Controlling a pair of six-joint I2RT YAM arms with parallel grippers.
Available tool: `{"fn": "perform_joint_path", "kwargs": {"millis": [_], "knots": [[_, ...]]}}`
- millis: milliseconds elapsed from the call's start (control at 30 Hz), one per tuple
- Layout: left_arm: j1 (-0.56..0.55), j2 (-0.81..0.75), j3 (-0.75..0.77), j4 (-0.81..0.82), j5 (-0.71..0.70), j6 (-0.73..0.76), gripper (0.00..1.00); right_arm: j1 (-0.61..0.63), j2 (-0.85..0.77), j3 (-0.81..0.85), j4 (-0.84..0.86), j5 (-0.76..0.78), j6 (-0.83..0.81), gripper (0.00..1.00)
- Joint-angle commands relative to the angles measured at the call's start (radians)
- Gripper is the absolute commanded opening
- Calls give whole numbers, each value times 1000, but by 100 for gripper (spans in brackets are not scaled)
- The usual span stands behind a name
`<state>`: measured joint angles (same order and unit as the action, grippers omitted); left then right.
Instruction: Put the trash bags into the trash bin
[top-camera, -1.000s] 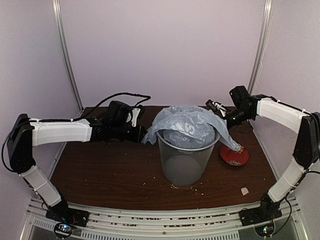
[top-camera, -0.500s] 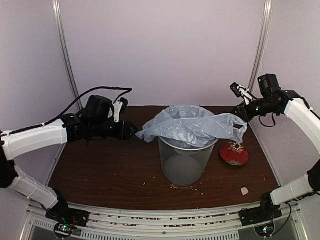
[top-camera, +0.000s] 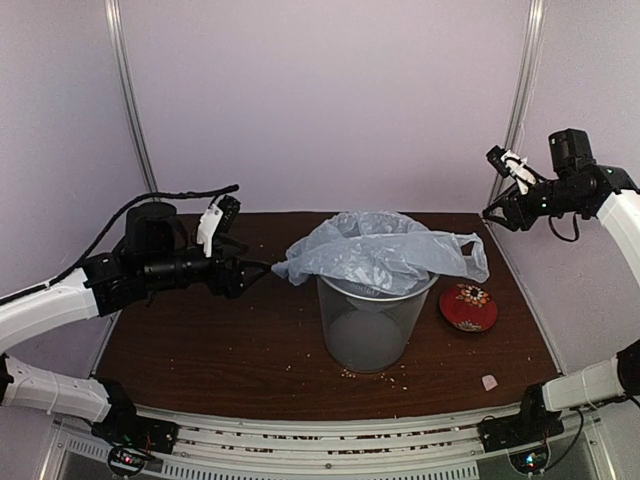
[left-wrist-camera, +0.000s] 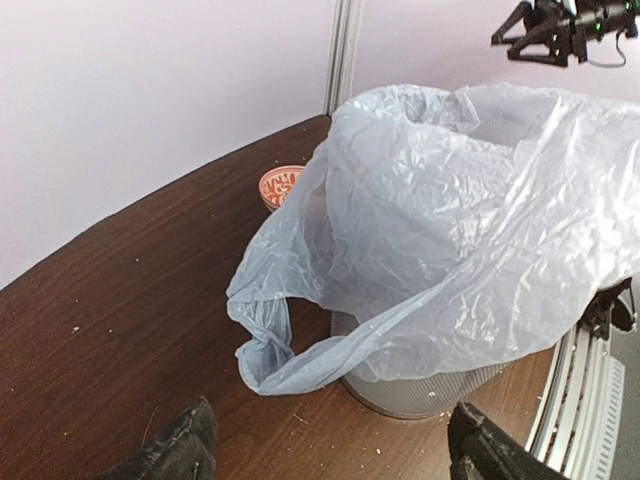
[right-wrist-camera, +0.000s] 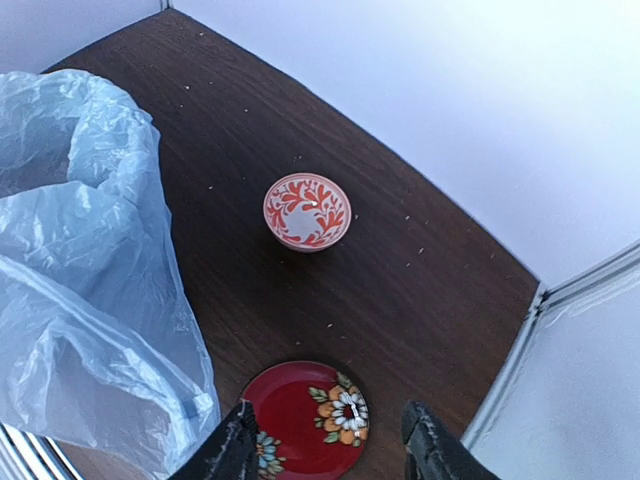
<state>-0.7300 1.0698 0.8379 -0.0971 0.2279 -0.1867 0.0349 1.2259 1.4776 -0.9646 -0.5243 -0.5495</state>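
Both arms have pulled back, left gripper (top-camera: 252, 269) and right gripper (top-camera: 497, 206) spread empty, leaving the thin pale blue-grey plastic bag (top-camera: 375, 250) draped over the round grey wire-mesh bin (top-camera: 365, 335), where I fear its unheld overhang drags it off.

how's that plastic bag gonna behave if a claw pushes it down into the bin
Likely floppy: the bag drapes in wrinkles over the bin rim, its handle loops hanging. Probably very light and thin, being translucent, so it may billow back up. Its glossy film could slip from a pinch.
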Motion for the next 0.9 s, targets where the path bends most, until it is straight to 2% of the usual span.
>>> {"fn": "perform_joint_path", "kwargs": {"millis": [0,67,167,367,500,867], "knots": [[6,74,0,100,15,153,81,-8,5,95,-201,-28,-287,52],[6,103,2,125,-10,187,78,-7,15,65,-205,-36,-327,53],[6,129,-7,181,43,242,72,-7,67,49,-202,-67,-344,54],[6,197,-10,229,54,264,69,-4,199,114,-314,-242,-427,58],[6,243,-14,300,76,263,59,3,229,127,-367,-306,-492,59],[6,302,15,300,100,287,36,9,162,157,-391,-282,-465,58]]}}
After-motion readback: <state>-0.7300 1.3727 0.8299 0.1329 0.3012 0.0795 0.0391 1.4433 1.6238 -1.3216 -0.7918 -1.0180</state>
